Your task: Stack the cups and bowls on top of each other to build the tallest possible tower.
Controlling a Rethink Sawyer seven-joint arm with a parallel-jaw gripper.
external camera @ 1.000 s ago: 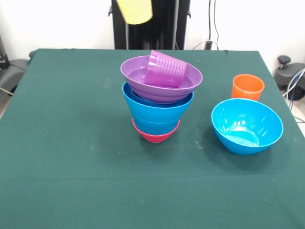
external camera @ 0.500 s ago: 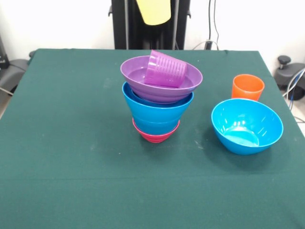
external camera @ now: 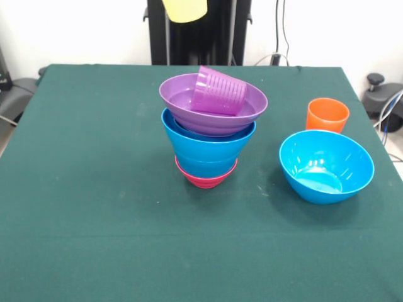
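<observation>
Front view — yellow cup [external camera: 184, 9] has risen, shifted left.

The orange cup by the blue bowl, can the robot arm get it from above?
Probably yes. The orange cup stands upright and alone on the table, apart from the loose blue bowl, with nothing over it.

No text, label, brand or number can be read anywhere.
</observation>
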